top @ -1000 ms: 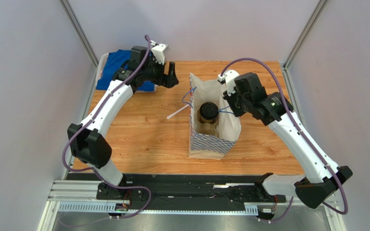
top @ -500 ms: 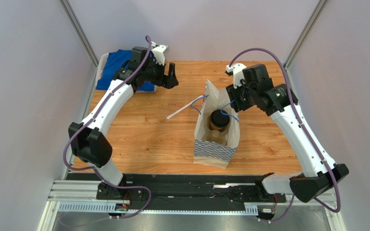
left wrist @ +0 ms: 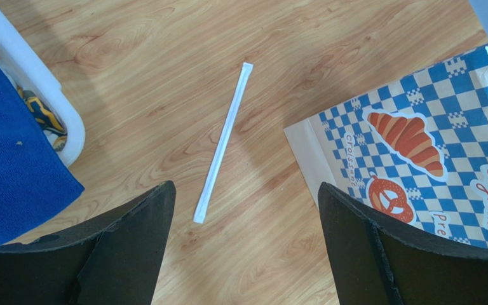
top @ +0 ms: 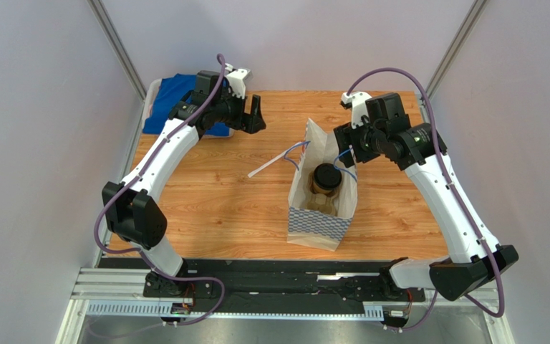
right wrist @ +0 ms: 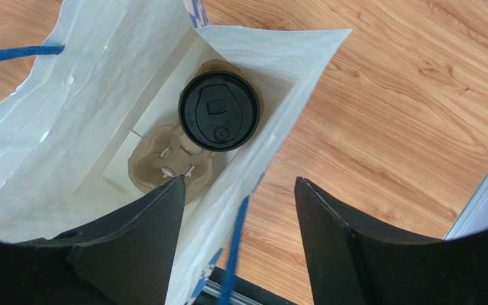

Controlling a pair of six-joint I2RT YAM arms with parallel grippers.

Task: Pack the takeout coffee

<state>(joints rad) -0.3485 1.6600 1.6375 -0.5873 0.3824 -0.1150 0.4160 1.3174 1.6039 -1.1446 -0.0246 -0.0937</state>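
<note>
The takeout coffee (top: pixel 326 177) stands inside the open paper bag (top: pixel 319 228), its black lid (right wrist: pixel 220 111) facing up. It sits in one pocket of a brown pulp carrier (right wrist: pixel 164 166) on the bag's floor. My right gripper (right wrist: pixel 239 181) hovers open over the bag's right rim; a blue handle (right wrist: pixel 236 244) and the bag's wall (right wrist: pixel 88 127) pass loosely between its jaws. In the top view the right gripper (top: pixel 344 143) is at the bag's far right corner. My left gripper (top: pixel 255 115) is open and empty, well left of the bag, above bare wood (left wrist: pixel 246 185).
A thin white wrapped straw (left wrist: pixel 222 141) lies on the table left of the bag (left wrist: pixel 431 140). A white bin (left wrist: pixel 37 82) with a blue cloth (top: pixel 170 97) sits at the back left corner. Metal frame posts rise at both back corners.
My right gripper has opened and released the blue handle. The bag shifted right with it and now stands more upright. The left arm has not moved.
</note>
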